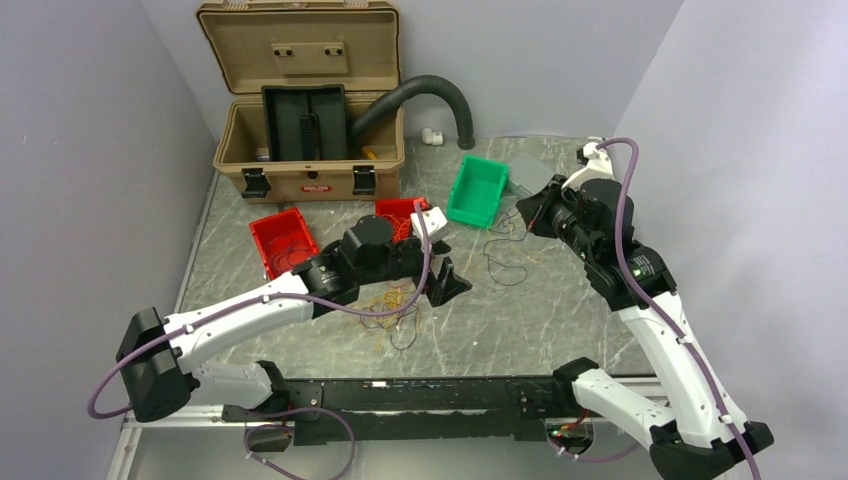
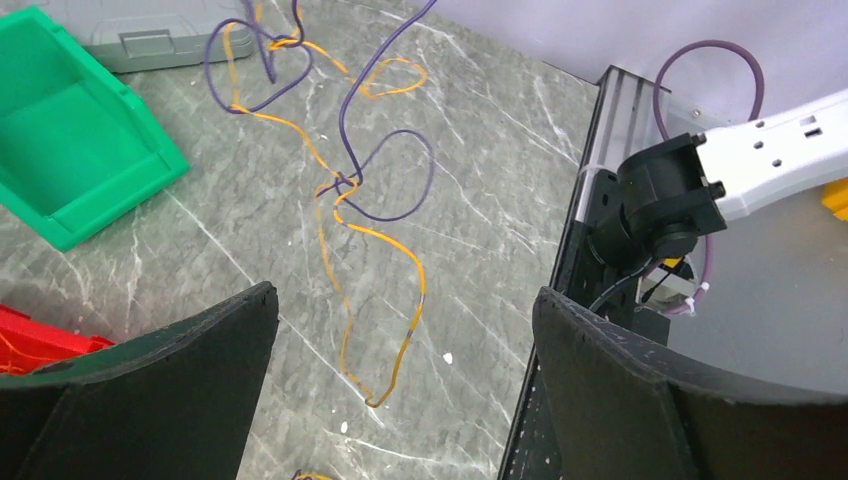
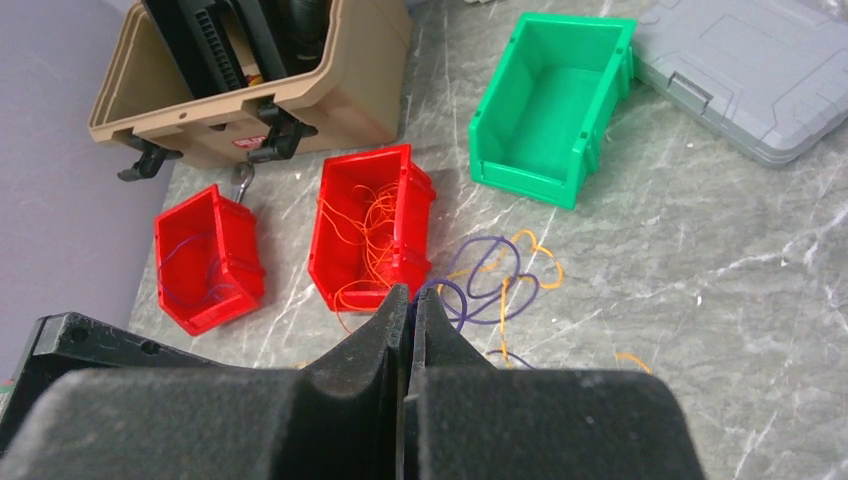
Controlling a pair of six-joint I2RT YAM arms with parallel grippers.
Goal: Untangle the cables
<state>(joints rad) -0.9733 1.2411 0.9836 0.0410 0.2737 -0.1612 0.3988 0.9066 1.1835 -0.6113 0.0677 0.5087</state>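
A knot of thin purple and orange cables (image 2: 345, 185) lies on the marble table, right of centre (image 1: 503, 255). One purple strand (image 2: 385, 55) rises from it to my right gripper (image 3: 411, 295), which is shut on it and held above the table (image 1: 522, 212). My left gripper (image 2: 405, 295) is open over an orange loop (image 2: 395, 345) of the same bundle, touching nothing. A second heap of yellow, orange and dark cables (image 1: 390, 305) lies just below the left gripper (image 1: 447, 282) in the top view.
Two red bins hold loose cables: orange ones (image 3: 370, 230), purple ones (image 3: 210, 260). An empty green bin (image 1: 478, 190) and a grey case (image 1: 525, 172) lie near the right gripper. A tan toolbox (image 1: 310, 100) with a black hose (image 1: 420, 95) stands at the back.
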